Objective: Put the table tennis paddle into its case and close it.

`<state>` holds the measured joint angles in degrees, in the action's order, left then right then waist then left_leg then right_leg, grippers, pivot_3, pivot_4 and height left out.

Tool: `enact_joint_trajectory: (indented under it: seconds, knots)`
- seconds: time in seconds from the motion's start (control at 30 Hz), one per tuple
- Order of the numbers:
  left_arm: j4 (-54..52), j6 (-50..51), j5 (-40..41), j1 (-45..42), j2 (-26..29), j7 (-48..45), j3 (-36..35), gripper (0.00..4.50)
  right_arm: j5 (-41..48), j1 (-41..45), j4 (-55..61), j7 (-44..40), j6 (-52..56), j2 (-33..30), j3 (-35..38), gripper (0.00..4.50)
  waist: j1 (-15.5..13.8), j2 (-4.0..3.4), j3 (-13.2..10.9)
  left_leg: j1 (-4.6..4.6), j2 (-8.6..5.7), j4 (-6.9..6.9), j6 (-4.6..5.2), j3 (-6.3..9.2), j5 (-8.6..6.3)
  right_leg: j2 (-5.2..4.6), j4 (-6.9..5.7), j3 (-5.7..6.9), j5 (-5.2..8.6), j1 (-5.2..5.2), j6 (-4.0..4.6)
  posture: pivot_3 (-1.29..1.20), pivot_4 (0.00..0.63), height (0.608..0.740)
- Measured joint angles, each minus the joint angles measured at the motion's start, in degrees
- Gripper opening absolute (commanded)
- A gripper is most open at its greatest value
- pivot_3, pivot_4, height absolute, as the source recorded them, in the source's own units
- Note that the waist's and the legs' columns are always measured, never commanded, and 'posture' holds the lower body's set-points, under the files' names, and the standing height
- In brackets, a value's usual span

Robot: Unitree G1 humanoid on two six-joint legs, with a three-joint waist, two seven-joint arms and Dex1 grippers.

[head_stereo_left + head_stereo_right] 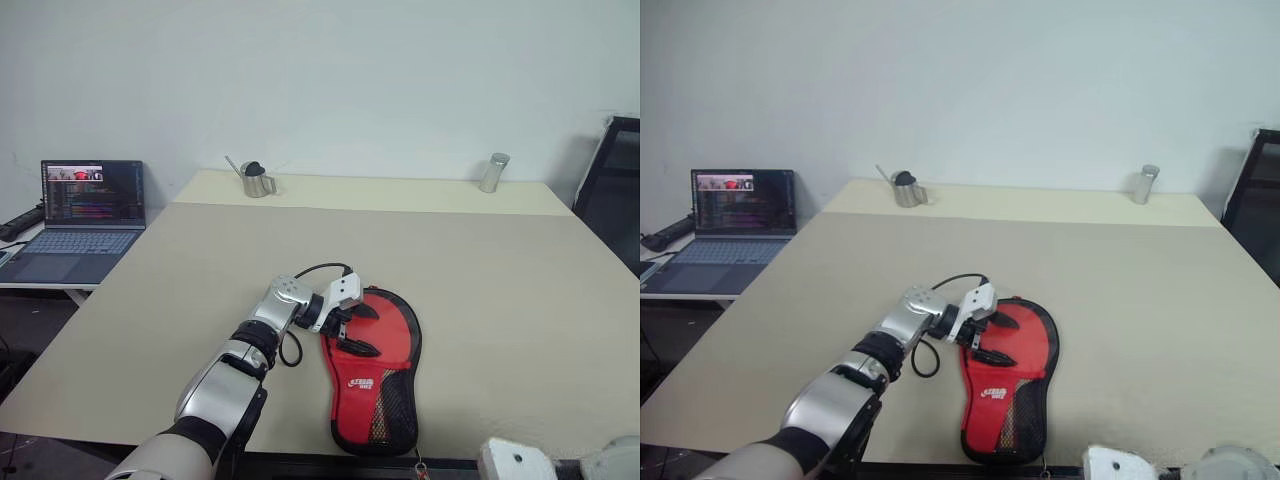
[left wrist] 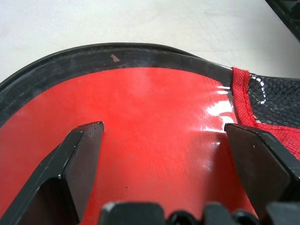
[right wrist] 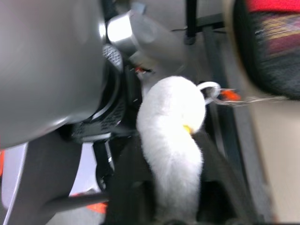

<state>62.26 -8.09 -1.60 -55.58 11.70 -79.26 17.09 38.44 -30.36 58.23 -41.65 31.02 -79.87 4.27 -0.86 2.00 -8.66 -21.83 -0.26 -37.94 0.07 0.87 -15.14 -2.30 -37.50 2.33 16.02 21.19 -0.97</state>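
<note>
Beige table (image 1: pixel 500 290), left claw (image 1: pixel 356 330) spread wide over red case (image 1: pixel 385 385), glossy red close up, right claw's state unclear

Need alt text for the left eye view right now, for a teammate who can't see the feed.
The left gripper, fingers open, rests over the round end of the red-and-black case lying flat near the front edge of a beige table. A metal cup and a metal cylinder stand at the far edge; an open laptop sits on a side desk to the left.
</note>
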Motion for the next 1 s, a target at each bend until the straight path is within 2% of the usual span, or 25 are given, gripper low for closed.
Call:
enact_joint_trajectory:
  seconds: [0.23, 0.27, 0.37, 0.47, 0.6, 0.7, 0.83, 1.0]
  knots:
    - [-0.1, -0.1, 0.0, 0.0, 0.0, 0.0, 0.0, 4.50, 19.2, 5.0, -1.1, 2.3, 8.9, 4.3, 11.4, 4.35, -0.1, 0.04, 0.0, -0.03, 0.02, 0.04, 0.00, 0.02, 0.00, 0.00, 0.13, 0.02, -0.03, -0.04, -0.04, 0.00, 0.150, 0.740]
    - [-0.2, -0.1, 0.0, 0.1, 0.0, 0.0, 0.0, 4.50, 21.4, 6.0, -2.4, 2.6, 9.8, 5.3, 13.0, 4.47, -0.1, 0.04, 0.0, -0.03, 0.02, 0.04, 0.00, 0.01, 0.00, 0.00, 0.17, 0.02, -0.05, -0.05, -0.07, 0.00, 0.150, 0.740]
    - [-0.5, -0.1, 0.0, 0.2, 0.1, 0.0, -0.1, 4.50, 25.8, 12.3, -7.5, 4.0, 11.1, 8.4, 16.3, 4.47, 0.0, 0.05, 0.0, -0.03, 0.05, 0.05, 0.01, 0.01, 0.00, 0.01, 0.26, 0.02, -0.11, -0.07, -0.13, 0.00, 0.150, 0.740]
    - [-1.6, 0.1, 0.2, 0.7, 0.2, -0.3, -0.3, 4.50, 26.0, 20.0, -11.9, 6.6, 11.0, 11.7, 15.6, 4.47, 0.0, 0.01, 0.0, -0.08, 0.05, 0.10, 0.02, 0.01, -0.01, 0.02, 0.33, 0.02, -0.11, -0.03, -0.13, 0.00, 0.150, 0.740]
    - [-8.1, 2.2, 1.3, 3.3, 2.3, -3.0, -0.7, 4.50, 18.2, 27.7, -17.6, 5.9, 8.8, 15.1, 9.0, 4.47, 0.3, -0.07, -0.1, -0.35, 0.04, 0.15, 0.14, -0.01, -0.08, 0.04, 0.39, 0.00, -0.11, 0.22, -0.09, 0.00, 0.150, 0.740]
    - [-19.9, 7.0, 3.7, 8.5, 7.4, -6.1, -0.8, 4.50, 8.0, 32.1, -25.2, 2.0, 3.4, 19.1, 1.9, 4.47, 0.8, -0.29, -0.3, -0.65, 0.03, 0.11, 0.19, -0.03, -0.13, 0.07, 0.35, -0.05, -0.20, 0.50, 0.15, 0.00, 0.150, 0.740]
    - [-34.6, 15.7, 7.1, 14.1, 13.2, -6.1, -2.4, 4.50, 0.2, 39.1, -35.6, -3.3, -1.1, 25.1, -4.5, 4.47, 0.9, -0.60, -0.7, -1.11, -0.04, -0.01, 0.20, -0.03, -0.13, 0.04, 0.10, -0.08, -0.28, 1.01, 0.27, 0.00, 0.150, 0.740]
    - [-56.3, 29.3, 15.3, 20.1, 18.6, 0.5, -11.0, 4.50, -6.2, 47.9, -49.7, -9.4, -7.4, 32.1, -7.6, 4.47, 0.9, -0.72, -1.3, -1.08, -0.04, 0.00, 0.19, -0.04, -0.13, -0.01, -0.10, -0.11, -0.23, 1.07, 0.34, 0.00, 0.150, 0.740]
